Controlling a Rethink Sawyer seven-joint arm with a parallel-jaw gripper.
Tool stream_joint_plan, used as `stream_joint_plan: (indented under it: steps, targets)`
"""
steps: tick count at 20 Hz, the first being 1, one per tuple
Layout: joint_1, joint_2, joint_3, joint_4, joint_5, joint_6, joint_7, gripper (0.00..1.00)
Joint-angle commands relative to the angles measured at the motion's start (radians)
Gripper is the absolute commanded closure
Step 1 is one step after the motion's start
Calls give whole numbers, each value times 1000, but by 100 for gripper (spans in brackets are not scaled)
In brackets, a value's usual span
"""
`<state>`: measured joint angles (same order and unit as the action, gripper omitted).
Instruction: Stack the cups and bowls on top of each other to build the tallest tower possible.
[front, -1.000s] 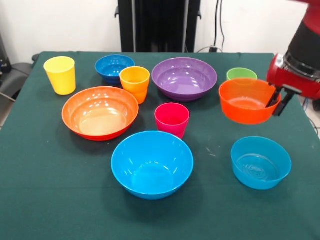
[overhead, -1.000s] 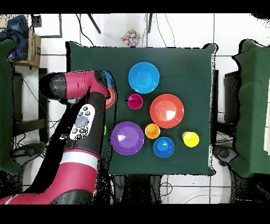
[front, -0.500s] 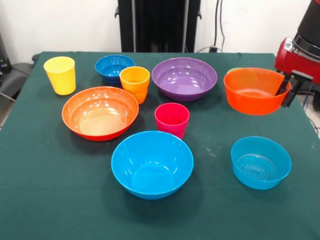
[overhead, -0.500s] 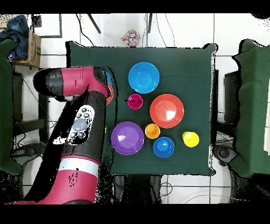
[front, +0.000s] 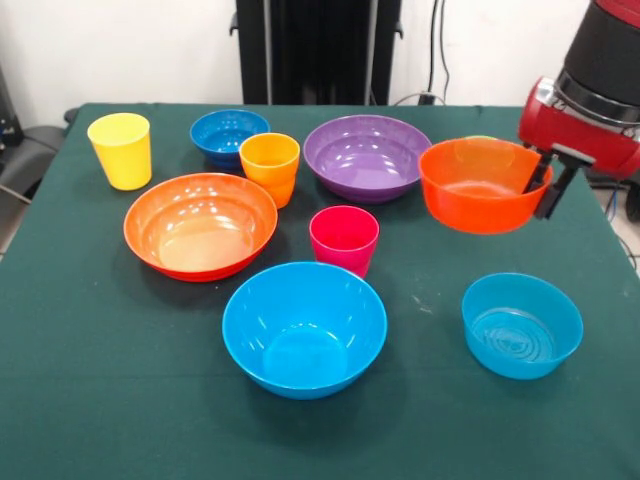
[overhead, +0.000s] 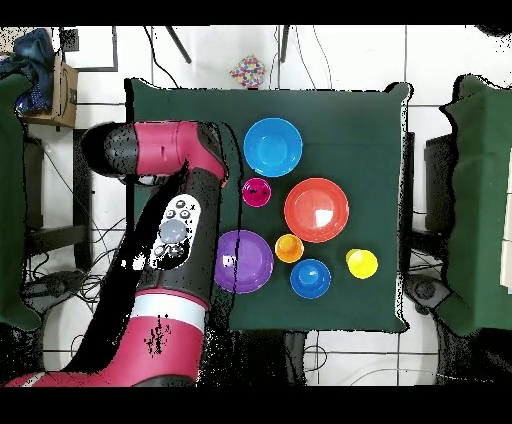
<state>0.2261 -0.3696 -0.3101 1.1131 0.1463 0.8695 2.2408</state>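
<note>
1. Compared with half a second earlier, the small orange bowl sits further from the table's right edge in the front view, toward the purple bowl, and slightly higher; the arm in the overhead view now reaches further over the table.
2. Claw: clenched on the small orange bowl's right rim, one finger inside the wall and one outside; the bowl hangs clear of the cloth, roughly level.
3. Handling, as a judgement: thin glossy plastic, light and stiff but slippery; a rim pinch lets the bowl swing, so slow travel suits it.
4. No tower stands yet. Large orange bowl lies toward the left edge, large light-blue bowl near the front edge, small light-blue bowl toward the front right corner.
5. Cups: yellow near the far left corner, orange, magenta mid-table; dark-blue bowl toward the far edge. The green cup is hidden behind the held bowl.
</note>
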Motion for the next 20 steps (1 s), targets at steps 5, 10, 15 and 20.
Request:
stream_joint_plan:
  steps: [5, 10, 15, 20]
  targets:
    - [-76, 34, 90, 28, -55, -40, -18, 100]
    - [-106, 25, 107, 57, -58, -72, -37, 100]
    - [-132, 16, 117, 71, -79, -86, -78, 100]
    - [-175, -4, 141, 111, -85, -112, -123, 100]
